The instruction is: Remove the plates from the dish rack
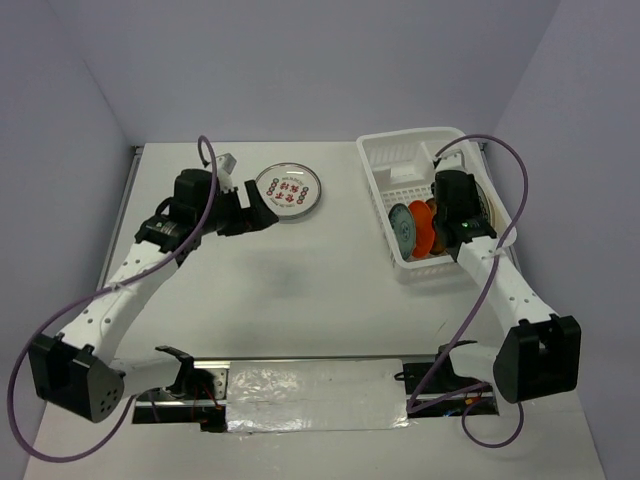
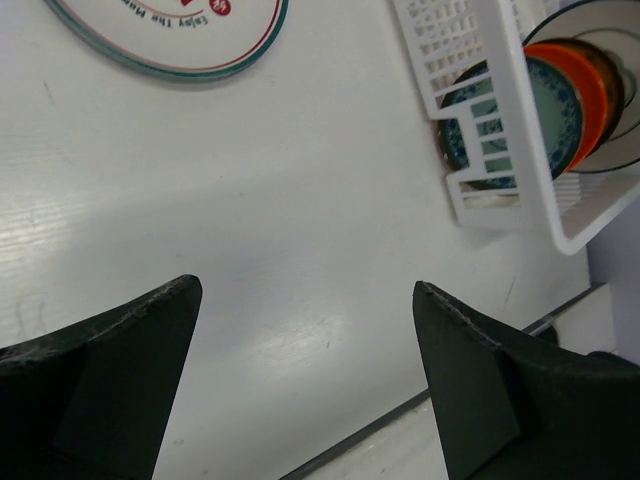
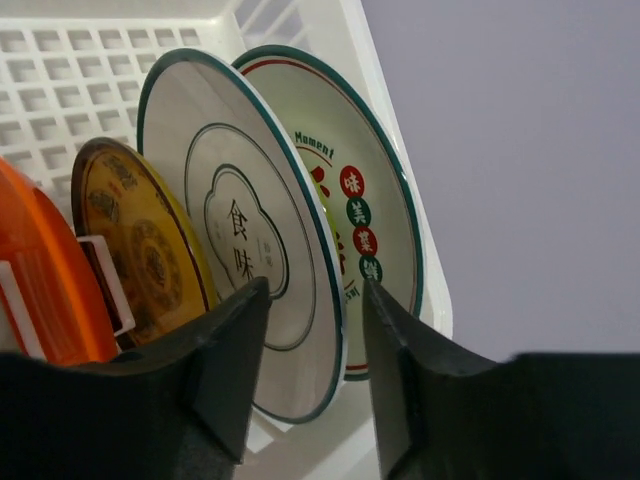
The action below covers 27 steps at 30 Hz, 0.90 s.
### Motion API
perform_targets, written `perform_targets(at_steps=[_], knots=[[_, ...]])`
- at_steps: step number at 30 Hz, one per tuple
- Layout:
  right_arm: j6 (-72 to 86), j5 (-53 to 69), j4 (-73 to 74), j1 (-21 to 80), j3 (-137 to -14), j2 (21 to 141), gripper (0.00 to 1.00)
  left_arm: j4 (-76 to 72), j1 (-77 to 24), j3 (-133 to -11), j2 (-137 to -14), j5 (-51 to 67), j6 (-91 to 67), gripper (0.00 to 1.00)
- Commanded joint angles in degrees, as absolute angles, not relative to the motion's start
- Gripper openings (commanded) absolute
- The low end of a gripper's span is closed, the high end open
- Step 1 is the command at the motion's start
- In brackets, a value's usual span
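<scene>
The white dish rack (image 1: 376,176) stands at the right. Upright in it are a teal plate (image 1: 404,231), an orange plate (image 1: 424,228), a golden-tan plate (image 3: 140,250) and two white teal-rimmed plates. My right gripper (image 1: 445,218) reaches into the rack. In the right wrist view it (image 3: 315,295) is open, its jaws straddling the rim of the nearer white plate (image 3: 235,230), whose printed front faces me. The other white plate (image 3: 365,215) stands behind it. A white plate with red marks (image 1: 289,190) lies flat on the table. My left gripper (image 1: 262,212) hovers just beside it, open and empty (image 2: 305,290).
The rack's far end compartment (image 1: 400,155) holds no plates. A metal strip (image 1: 300,380) runs along the table's near edge between the arm bases. In the left wrist view the rack (image 2: 470,70) is at the upper right and the flat plate (image 2: 170,40) at the top left.
</scene>
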State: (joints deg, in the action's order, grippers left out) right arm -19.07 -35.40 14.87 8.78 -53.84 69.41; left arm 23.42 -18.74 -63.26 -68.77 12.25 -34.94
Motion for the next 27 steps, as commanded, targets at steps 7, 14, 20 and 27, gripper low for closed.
perform_targets(at_steps=[7,14,20,27], knots=[[-22.1,-40.4,5.7,8.2,-51.2,70.6,0.22,28.4,-18.7,-55.0,-60.1,12.4,-26.8,0.99],[-23.1,-40.8,4.2,8.3,-50.0,68.5,0.05,28.6,-18.7,-54.0,-60.5,14.0,-24.8,1.0],[-25.3,-43.1,3.0,9.5,-51.2,66.4,0.0,28.2,-18.7,-53.5,-59.7,13.7,-25.0,0.99],[-35.5,-48.3,-3.5,13.6,-52.1,61.0,0.0,27.9,-18.7,-54.5,-58.9,14.0,-26.2,0.99]])
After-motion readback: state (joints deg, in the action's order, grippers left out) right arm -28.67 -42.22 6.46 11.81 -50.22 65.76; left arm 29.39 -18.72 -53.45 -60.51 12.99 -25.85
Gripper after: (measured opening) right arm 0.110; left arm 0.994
